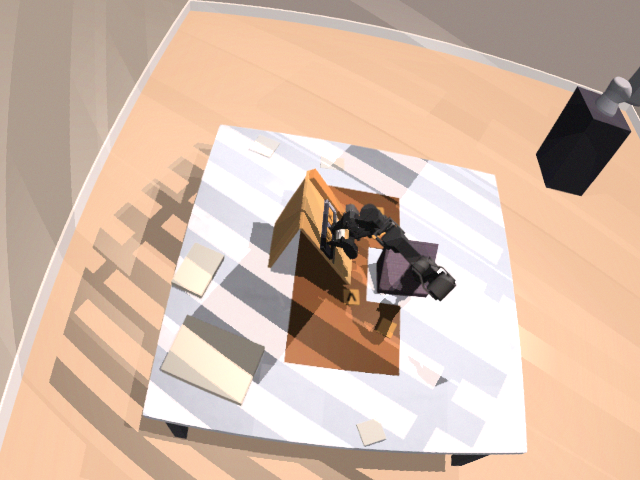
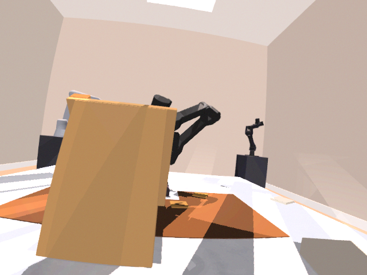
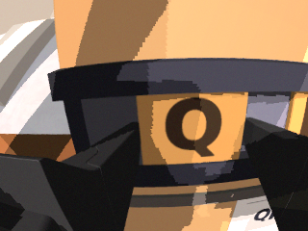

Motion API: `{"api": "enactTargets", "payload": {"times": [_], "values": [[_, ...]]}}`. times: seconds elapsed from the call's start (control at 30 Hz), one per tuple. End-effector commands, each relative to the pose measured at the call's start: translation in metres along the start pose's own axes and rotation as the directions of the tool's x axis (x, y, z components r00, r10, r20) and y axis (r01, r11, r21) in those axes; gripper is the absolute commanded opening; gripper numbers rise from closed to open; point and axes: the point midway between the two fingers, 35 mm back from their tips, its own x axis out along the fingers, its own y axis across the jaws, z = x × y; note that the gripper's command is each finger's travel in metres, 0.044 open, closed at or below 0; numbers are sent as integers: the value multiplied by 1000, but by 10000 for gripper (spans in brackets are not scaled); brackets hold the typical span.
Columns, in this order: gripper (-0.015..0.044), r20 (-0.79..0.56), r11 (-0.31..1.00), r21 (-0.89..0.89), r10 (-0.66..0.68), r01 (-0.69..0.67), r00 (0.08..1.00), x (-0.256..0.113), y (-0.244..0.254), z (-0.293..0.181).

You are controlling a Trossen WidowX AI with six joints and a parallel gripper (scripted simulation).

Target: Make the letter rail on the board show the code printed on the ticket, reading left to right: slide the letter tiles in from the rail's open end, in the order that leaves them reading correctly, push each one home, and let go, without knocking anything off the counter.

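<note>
Wrist view: tile marked Q upright in the dark rail, clasped in the gripper. Below, the ticket, partly covered; its print starts with Q, the rest unreadable. Tile with a caret-like letter, perhaps A or V, on orange mat.

Robot workroom, beige walls

One robot arm on a dark pedestal, right of the exterior frame; one grey arm on a black plinth, upper right from above; my white table, centre. Robotics lab, I judge.
</note>
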Motion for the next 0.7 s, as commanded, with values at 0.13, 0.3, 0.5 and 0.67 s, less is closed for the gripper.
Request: {"api": "enactTargets", "payload": {"times": [0.13,0.3,0.5,0.67], "values": [[0,-1,1000,-6,2,-2,1000,1,-5,0],[0,-1,1000,-6,2,-2,1000,0,-7,0],[0,-1,1000,-6,2,-2,1000,0,-11,0],[0,-1,1000,-6,2,-2,1000,0,-13,0]]}}
